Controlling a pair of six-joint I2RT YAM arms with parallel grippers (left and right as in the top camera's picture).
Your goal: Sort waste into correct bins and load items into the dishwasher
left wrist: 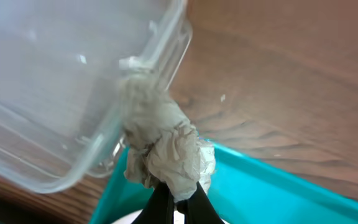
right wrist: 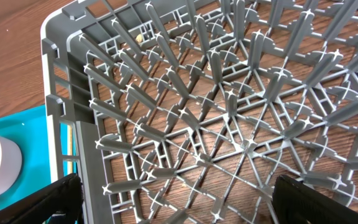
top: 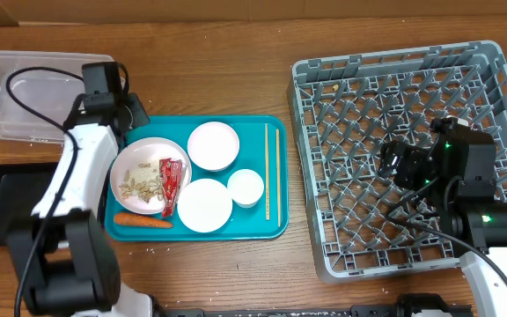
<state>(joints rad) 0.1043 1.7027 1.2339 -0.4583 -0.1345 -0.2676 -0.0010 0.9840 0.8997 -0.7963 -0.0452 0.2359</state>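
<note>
Overhead: red wrapper (top: pixel 172 179) and scraps (top: pixel 142 187) on plate (top: pixel 136 153)

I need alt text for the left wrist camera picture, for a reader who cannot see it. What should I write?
The left gripper, jaws closed, pinches a crumpled paper napkin right by the corner of a clear plastic bin. Below it lies the edge of a teal tray on a wooden table.

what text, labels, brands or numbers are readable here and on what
No readable text in any view.
Red foil wrapper on the round white plate: possible print, too small to read.
Crumpled grey paper napkin, clear plastic bin, grey dish rack, teal tray: no markings seen.
</note>
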